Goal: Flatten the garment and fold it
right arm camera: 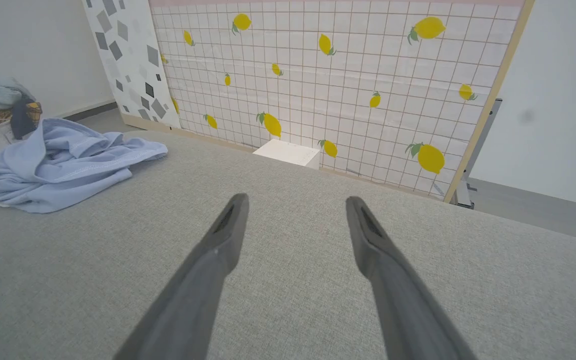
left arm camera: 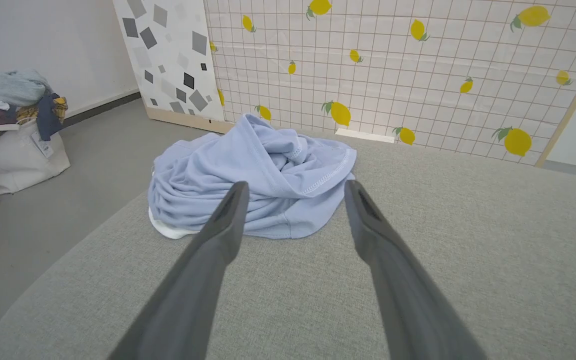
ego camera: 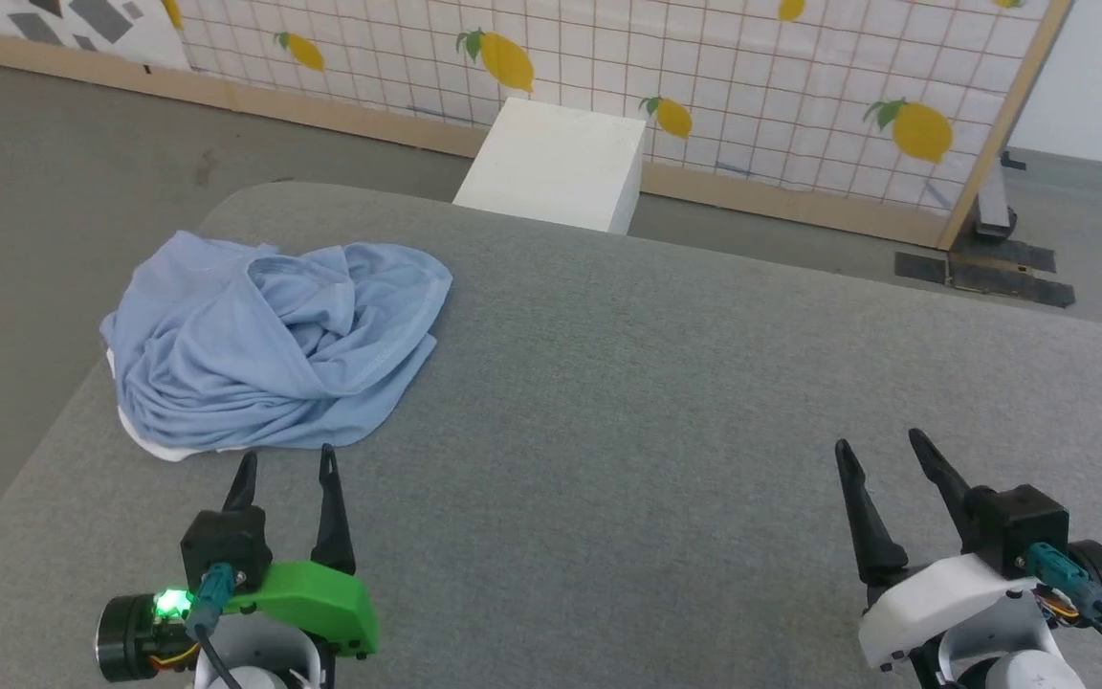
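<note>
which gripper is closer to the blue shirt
Left. The left gripper is open just short of the light blue shirt, fingers pointing at it; the right gripper is open far off to the shirt's right.

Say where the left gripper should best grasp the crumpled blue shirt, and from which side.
Probably the stitched hem on the garment's right side: it lies exposed at the heap's edge, while the rest is bunched folds. The open left gripper could come in low from the near right.

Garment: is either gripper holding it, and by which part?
Nothing is held: left gripper and right gripper stand open and empty; the garment lies crumpled, ungripped.
</note>
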Tool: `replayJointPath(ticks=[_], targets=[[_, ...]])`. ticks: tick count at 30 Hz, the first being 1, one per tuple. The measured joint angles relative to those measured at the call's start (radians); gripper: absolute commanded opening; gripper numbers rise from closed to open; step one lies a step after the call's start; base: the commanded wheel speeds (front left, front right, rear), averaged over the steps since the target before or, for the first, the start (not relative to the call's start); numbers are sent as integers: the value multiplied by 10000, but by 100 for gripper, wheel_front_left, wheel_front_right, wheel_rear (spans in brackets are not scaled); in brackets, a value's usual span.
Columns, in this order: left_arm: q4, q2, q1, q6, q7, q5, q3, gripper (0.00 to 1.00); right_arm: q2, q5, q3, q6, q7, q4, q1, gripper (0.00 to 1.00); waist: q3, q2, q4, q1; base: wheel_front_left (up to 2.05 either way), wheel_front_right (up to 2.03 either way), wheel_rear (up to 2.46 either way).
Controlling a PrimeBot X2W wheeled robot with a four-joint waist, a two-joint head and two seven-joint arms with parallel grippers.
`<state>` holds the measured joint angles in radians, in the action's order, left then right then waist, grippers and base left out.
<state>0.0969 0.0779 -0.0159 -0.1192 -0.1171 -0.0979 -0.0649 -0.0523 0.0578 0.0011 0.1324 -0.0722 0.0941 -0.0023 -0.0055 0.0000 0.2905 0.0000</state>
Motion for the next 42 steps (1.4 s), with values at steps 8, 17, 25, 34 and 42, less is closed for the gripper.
replayJointPath(ticks=[8,17,25,34,42], targets=[[71,100,0,-282,-155,-109,-69,100,0,86,10,0,-90,115,-66,100,18,0,376,0,0,0,0],[176,151,1,-533,-316,-299,-132,100,0,148,19,0,-211,257,-181,100,32,0,796,0,0,0,0],[228,199,2,-773,-445,-527,-205,100,2,184,59,0,-301,370,-211,100,52,0,1198,0,0,0,0],[268,299,9,-1055,-619,-648,-339,100,2,184,186,0,-343,407,-247,100,53,0,1669,0,0,0,0],[341,472,16,-1298,-742,-800,-418,100,8,182,330,0,-353,407,-271,100,33,0,2101,0,0,0,0]])
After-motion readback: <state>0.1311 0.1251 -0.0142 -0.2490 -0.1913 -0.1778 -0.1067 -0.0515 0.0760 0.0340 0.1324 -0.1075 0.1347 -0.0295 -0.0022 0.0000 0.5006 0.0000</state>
